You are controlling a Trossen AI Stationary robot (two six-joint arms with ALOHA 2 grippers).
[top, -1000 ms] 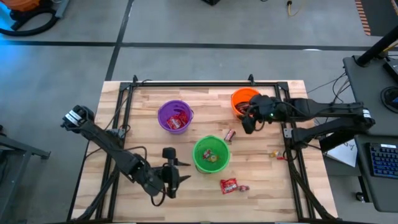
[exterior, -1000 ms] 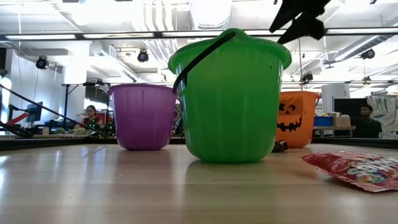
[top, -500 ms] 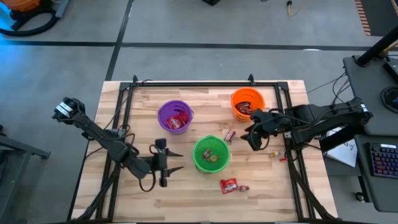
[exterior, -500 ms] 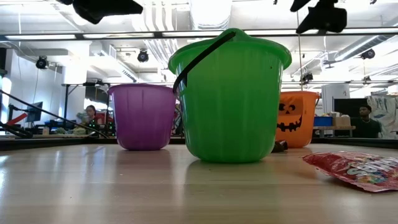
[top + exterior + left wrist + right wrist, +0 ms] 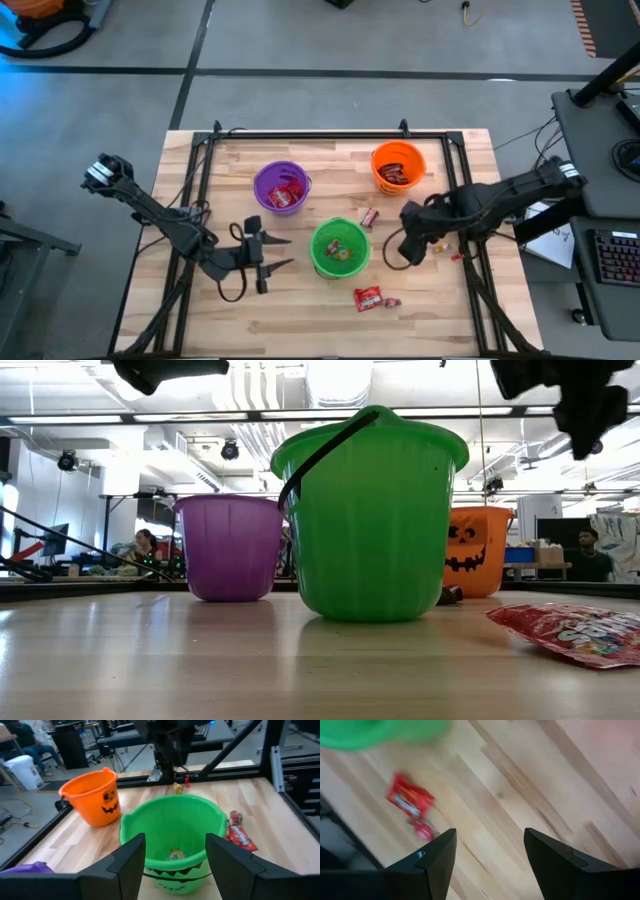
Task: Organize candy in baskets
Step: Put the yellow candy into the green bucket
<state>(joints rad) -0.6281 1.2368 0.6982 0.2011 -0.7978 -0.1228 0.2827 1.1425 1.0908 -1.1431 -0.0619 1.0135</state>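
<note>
Swung away from the orange basket (image 5: 398, 166) since a second ago, right gripper (image 5: 409, 249) now above bare wood just right of the green basket (image 5: 339, 247), fingers spread and holding nothing; left gripper (image 5: 276, 252) moved slightly toward the back to hover just left of the green basket, fingers likewise spread and empty, pointing at its wall. Green basket as the landmark: round, glossy ribbed plastic with a dark thin handle and a carved face, holding a small red piece and a yellow-orange one (image 5: 175, 855) at the bottom. Behind and to its left, purple basket (image 5: 280, 186), same shape, with shiny red packets (image 5: 284, 192) inside. Behind and to its right, orange basket with a black pumpkin face, with dark brown bars (image 5: 395, 174) inside. Loose on the table (image 5: 230, 310) of pale wooden planks: a small dark wrapped sweet (image 5: 369, 216) just behind and right of the green basket, between it and the orange one; a crinkled red packet (image 5: 368, 297) in front and to the right of the green basket, with a small red piece (image 5: 392, 301) touching or just beside it; tiny yellow and red pieces (image 5: 446, 249) well to the right of the green basket, near the black metal frame rail (image 5: 465, 250), just past the right gripper. Seen beyond the table from the low view, people (image 5: 590, 555) seated far off in the room.
</note>
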